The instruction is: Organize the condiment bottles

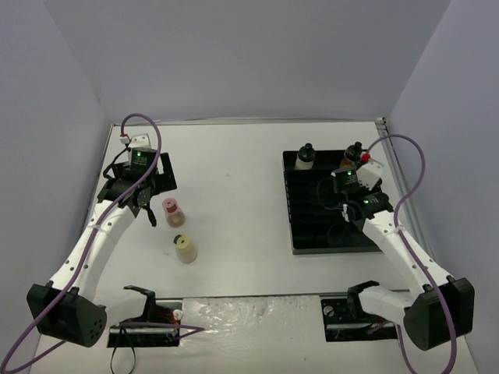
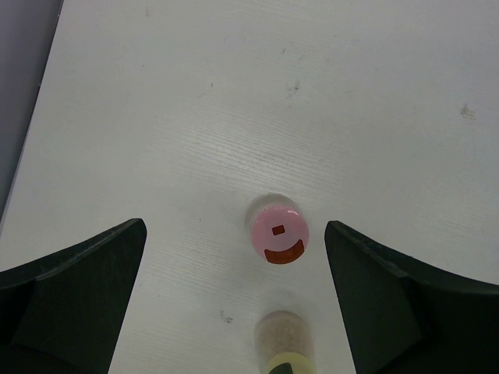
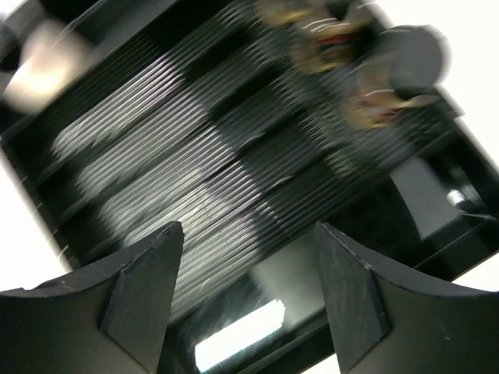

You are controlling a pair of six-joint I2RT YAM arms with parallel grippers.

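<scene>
On the white table (image 1: 249, 171) the pink-capped jar (image 2: 278, 236) stands beneath the left gripper (image 2: 235, 224), spread wide and holding still above the table; the right gripper (image 3: 249, 234) gapes empty over the tray (image 1: 312, 234).

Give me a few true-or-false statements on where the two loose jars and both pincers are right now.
1. The pink-capped jar stands on the table, outside the black tray. True.
2. The left pincer is shut on it. False: it is open, with both fingers clear of the jar.
3. The right pincer is over the tray. True.
4. The yellow-capped jar sits in the tray. False: it is on the table, beside the pink-capped jar.
</scene>
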